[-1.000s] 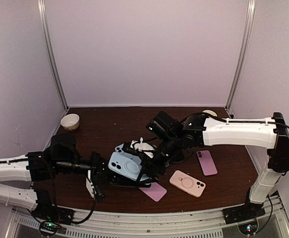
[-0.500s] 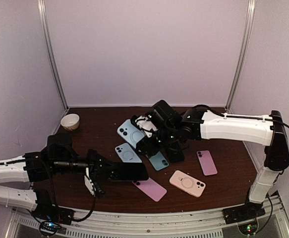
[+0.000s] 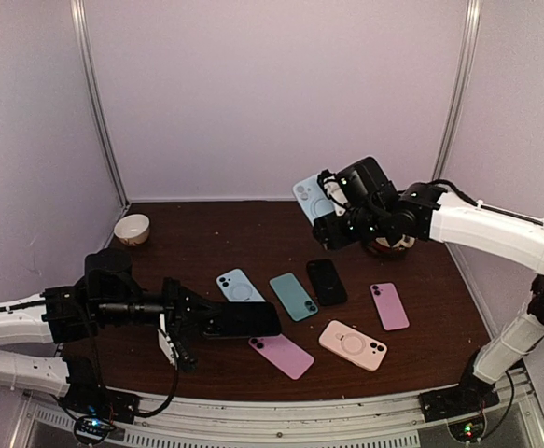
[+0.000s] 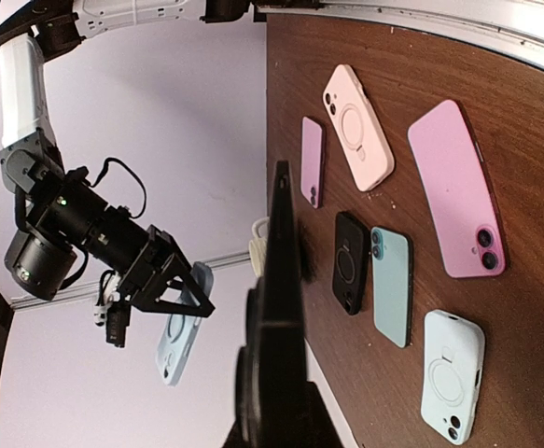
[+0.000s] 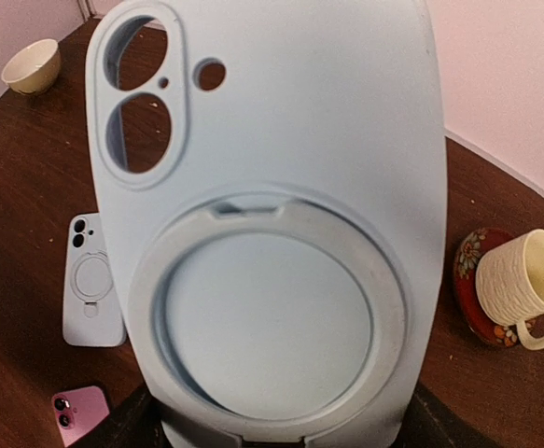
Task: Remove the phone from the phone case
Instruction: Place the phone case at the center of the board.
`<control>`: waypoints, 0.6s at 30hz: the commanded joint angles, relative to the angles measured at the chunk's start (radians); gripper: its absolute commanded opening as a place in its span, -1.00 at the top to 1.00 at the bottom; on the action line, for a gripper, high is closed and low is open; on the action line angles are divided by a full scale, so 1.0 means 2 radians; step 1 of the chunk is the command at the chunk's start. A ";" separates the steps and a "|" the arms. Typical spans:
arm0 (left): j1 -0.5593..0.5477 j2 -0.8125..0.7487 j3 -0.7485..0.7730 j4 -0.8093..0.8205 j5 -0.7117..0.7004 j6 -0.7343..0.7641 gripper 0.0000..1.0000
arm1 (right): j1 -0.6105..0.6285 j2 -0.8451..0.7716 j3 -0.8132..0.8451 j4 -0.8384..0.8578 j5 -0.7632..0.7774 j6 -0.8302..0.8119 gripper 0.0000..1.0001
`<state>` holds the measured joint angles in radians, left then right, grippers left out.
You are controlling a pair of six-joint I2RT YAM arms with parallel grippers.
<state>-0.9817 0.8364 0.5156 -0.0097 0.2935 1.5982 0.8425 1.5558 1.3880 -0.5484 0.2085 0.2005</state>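
While one case [image 3: 312, 198] hangs aloft, three phones [image 3: 293, 296], three cases [image 3: 353, 344] lie below.

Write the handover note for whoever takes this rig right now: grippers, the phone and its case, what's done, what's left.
Left gripper: shut on the dark phone, held level above the near side of the table.
Right gripper: shut on the light blue case, raised over the far right. The table shows through its camera cutouts, so the case is empty.
Done: phone and case are apart.
Left: probably just set both down on bare table, clear of the teal phone and its neighbours.
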 commanded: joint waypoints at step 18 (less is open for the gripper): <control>-0.001 -0.007 0.003 0.034 0.008 -0.023 1.00 | -0.137 0.153 0.020 -0.124 -0.066 0.099 -0.49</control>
<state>-0.9817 0.8371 0.5156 -0.0177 0.2932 1.5795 0.5884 1.8339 1.3880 -0.7723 0.0944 0.3561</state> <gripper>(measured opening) 0.058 0.743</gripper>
